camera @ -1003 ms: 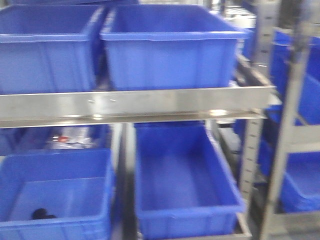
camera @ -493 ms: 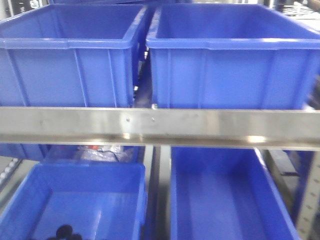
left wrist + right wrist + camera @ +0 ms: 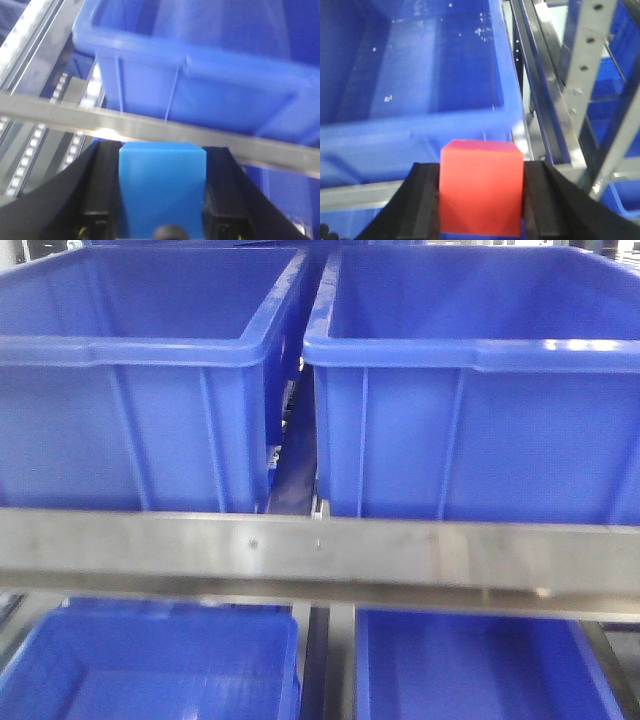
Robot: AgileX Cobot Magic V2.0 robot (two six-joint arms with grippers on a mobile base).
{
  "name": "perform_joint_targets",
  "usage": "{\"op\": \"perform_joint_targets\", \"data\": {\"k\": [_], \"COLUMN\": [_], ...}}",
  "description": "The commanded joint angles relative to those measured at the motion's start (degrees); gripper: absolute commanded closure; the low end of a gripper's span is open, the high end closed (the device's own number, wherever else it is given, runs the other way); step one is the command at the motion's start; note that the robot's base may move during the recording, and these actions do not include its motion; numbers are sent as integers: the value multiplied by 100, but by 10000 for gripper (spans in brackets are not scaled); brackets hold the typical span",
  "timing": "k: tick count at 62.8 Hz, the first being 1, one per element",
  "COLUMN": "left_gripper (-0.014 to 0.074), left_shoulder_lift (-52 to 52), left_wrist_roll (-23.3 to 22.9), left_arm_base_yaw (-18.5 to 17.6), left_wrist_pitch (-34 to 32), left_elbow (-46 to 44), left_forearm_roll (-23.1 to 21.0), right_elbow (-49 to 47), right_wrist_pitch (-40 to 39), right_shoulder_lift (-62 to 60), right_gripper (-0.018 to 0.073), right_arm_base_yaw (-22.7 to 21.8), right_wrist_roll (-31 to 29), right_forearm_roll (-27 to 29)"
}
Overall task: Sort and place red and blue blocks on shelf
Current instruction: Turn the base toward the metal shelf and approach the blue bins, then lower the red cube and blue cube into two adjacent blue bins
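Clamping shut: left gripper [image 3: 162, 156] on the blue block [image 3: 161, 190] — right gripper [image 3: 481, 172] on the red block [image 3: 481, 192].

Front view faces the shelf [image 3: 320, 550] head-on, very near, level with the upper tier's front edge, crates [image 3: 130, 390] above and below. Left wrist view looks out past left tool [image 3: 162, 150] and blue block [image 3: 162, 190], down into a crate. Right wrist view looks past right tool [image 3: 481, 167] and red block [image 3: 481, 187], down into a crate. All three share shelf and crates.
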Motion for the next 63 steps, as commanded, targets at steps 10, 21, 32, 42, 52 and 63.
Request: {"op": "perform_joint_targets", "data": {"k": [10,21,32,42,52,63], "left_gripper": [472,472,472,472,472,472], "left_shoulder_lift": [16,16,16,16,16,16], "left_wrist_roll": [-41,-41,-41,-41,-41,-41], "left_arm_base_yaw": [7,7,7,7,7,7], "left_wrist_pitch": [-427,-427,-427,-427,-427,-427], "left_elbow": [-179,-179,-179,-179,-179,-179], "left_forearm_roll": [38,38,38,38,38,38], "right_elbow": [-178,-178,-178,-178,-178,-178], "right_wrist_pitch": [-440,-440,-440,-440,-440,-440], "right_shoulder_lift": [42,42,42,42,42,42], "right_gripper": [503,503,503,503,503,503], "right_arm_base_yaw": [-41,-41,-41,-41,-41,-41], "right_wrist_roll": [-46,-46,-46,-46,-46,-46], "right_forearm_roll": [-40,-40,-40,-40,-40,-40]}}
